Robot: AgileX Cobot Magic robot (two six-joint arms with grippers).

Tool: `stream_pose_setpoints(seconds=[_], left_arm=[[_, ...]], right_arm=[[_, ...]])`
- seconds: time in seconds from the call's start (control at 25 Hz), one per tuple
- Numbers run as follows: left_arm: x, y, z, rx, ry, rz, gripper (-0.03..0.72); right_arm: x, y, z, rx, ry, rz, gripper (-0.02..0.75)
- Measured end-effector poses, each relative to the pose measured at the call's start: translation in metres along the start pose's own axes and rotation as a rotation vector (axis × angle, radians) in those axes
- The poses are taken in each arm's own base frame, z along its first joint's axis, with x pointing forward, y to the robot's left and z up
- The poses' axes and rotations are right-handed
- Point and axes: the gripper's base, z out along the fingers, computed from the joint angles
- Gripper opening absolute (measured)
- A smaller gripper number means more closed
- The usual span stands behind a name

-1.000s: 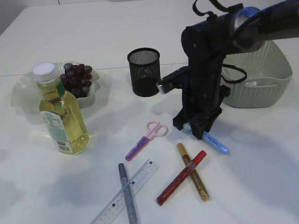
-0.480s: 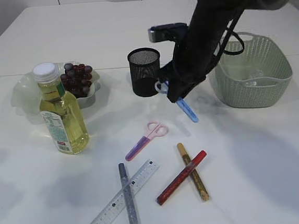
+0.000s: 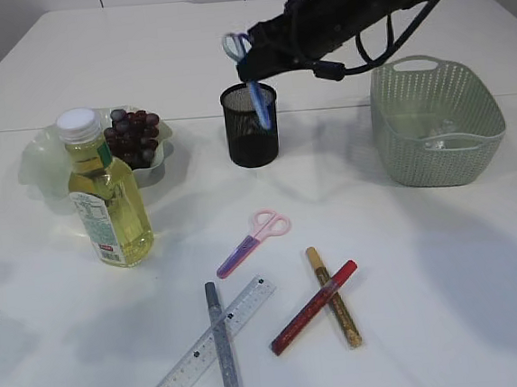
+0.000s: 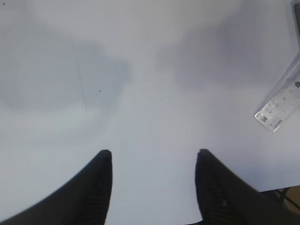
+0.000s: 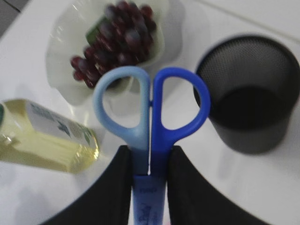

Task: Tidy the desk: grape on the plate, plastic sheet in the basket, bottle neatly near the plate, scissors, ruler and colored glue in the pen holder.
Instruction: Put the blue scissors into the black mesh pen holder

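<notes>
Exterior view shows the right gripper reaching in from the upper right, closed on the blue scissors, which hang blade-down with their tip in front of the black mesh pen holder; the handles stick up above the fingers. From the right wrist view the two dark fingers press against both sides of the blue scissors just below the loops, with the pen holder off to the right and at the upper left the plate with the grapes on it. The grapes sit on the pale plate at the left of the white table, and the bottle of yellow liquid stands upright just in front of that plate. Near the front lie the pink scissors, the clear ruler crossed by a silver glue pen, and a red glue pen crossing a gold glue pen. The green basket stands at the right with something clear inside, hard to make out. Left wrist view shows the left gripper hovering over bare table with its jaws apart and nothing between them, one end of the ruler at the right edge.
</notes>
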Motion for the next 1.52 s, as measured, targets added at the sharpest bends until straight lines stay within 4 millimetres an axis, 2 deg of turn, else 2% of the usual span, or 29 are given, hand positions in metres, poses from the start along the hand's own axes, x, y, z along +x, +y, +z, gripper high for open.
stream_pose_setpoints(seconds=[0.12,0.32,0.52,0.72,0.88,1.08,1.52], left_arm=[[0.000,0.000,0.000,0.000,0.000,0.000,0.415],[0.000,0.000,0.000,0.000,0.001,0.000,0.415],[0.000,0.000,0.000,0.000,0.002,0.000,0.415],[0.000,0.000,0.000,0.003,0.002,-0.002,0.415],[0.000,0.000,0.000,0.003,0.002,-0.002,0.415],[0.000,0.000,0.000,0.003,0.002,-0.002,0.415],[0.000,0.000,0.000,0.003,0.002,-0.002,0.415]], right_arm=[[-0.010,-0.001,0.006,-0.037,-0.133,-0.050,0.174],[-0.008,-0.014,0.023,-0.013,-0.238,-0.191,0.174],[-0.010,-0.025,0.034,-0.001,-0.377,-0.232,0.174],[-0.007,-0.034,0.044,0.033,-0.434,-0.342,0.174],[-0.002,-0.041,0.052,0.059,-0.440,-0.358,0.181],[0.006,-0.048,0.061,0.084,-0.422,-0.394,0.231],[0.005,-0.048,0.061,0.080,-0.437,-0.354,0.368]])
